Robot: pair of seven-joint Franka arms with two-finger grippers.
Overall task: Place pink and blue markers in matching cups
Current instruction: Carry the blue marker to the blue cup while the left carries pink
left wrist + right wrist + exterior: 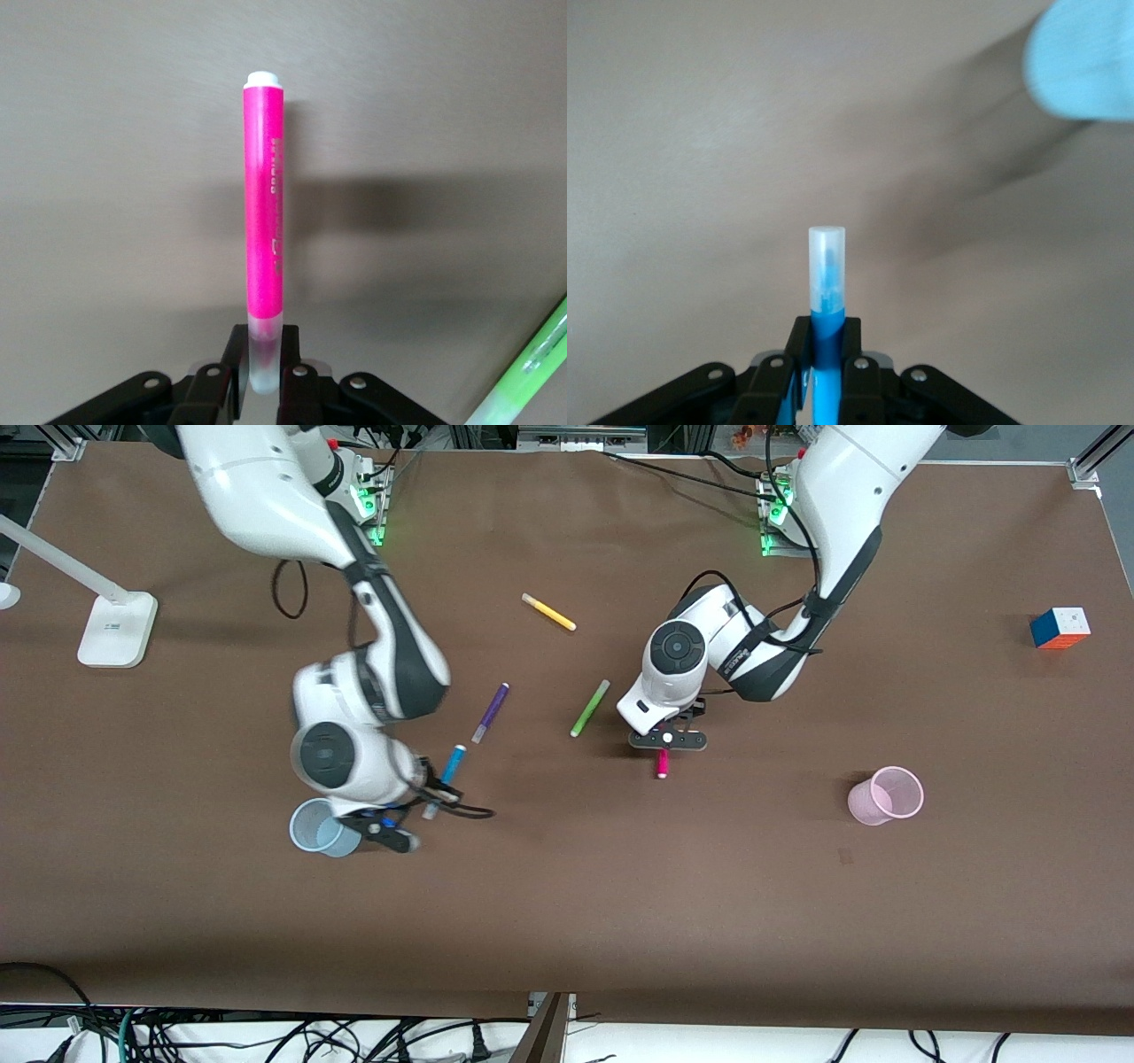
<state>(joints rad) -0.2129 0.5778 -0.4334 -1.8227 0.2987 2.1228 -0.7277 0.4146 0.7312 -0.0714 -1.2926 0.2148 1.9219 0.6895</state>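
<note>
1. Gripping the slim magenta-pink felt marker (264,204) by its pale cap, the left gripper (666,739) has its fingers (297,385) clamped, low over mid-worktop (620,912).
2. Fingers (855,376) of the right gripper (423,797) pinch the bright blue felt marker (450,769) beside the pale blue ribbed plastic cup (314,828).
3. A pale pink ribbed plastic cup (886,795) stands toward the left arm's end.

purple pen (490,712): centre of frame
green pen (590,708): centre, tilted
yellow pen (548,612): upper centre
cube (1060,628): upper right
lamp base (117,630): upper left
</note>
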